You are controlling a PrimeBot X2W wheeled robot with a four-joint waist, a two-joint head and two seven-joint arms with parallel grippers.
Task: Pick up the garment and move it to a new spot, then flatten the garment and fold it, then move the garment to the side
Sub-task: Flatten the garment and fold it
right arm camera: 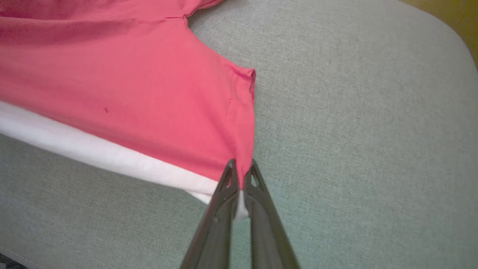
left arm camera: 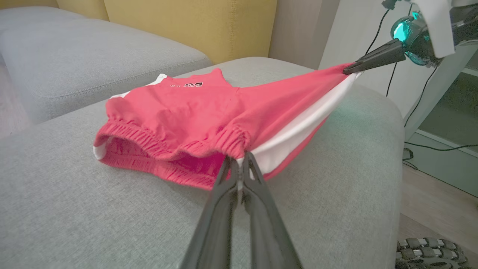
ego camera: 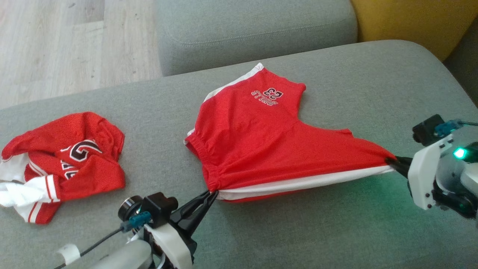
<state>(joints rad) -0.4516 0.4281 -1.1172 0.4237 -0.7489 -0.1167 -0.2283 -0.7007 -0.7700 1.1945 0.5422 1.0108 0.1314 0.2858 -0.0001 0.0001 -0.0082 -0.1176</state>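
Two hands: the left hand [ego camera: 212,193] and the right hand [ego camera: 389,161] are each clamped on a corner of the red shorts [ego camera: 261,142].
Left hand: fingertips pinched together on the end of the elastic waistband [left arm camera: 175,145], just where the white side stripe [ego camera: 298,183] begins.
Right hand: fingertips pinched on the leg-hem corner at the stripe's other end, near the right edge of the grey cushion [ego camera: 336,231].
Shorts: around the middle of the cushion. The striped side is stretched taut in a straight line between the two hands and is raised off the upholstery toward the right hand. The rest lies on the cushion toward its far edge, with a "23" print [ego camera: 272,93] on the far leg.
Waistband: gaping open, facing the cushion's left edge.
Other garment: a crumpled red-and-white jersey [ego camera: 71,157] at the cushion's left edge, well apart from the shorts.
Surroundings: a second grey cushion [ego camera: 254,30] beyond the far edge; wooden floor [ego camera: 56,45] beyond the far left corner.
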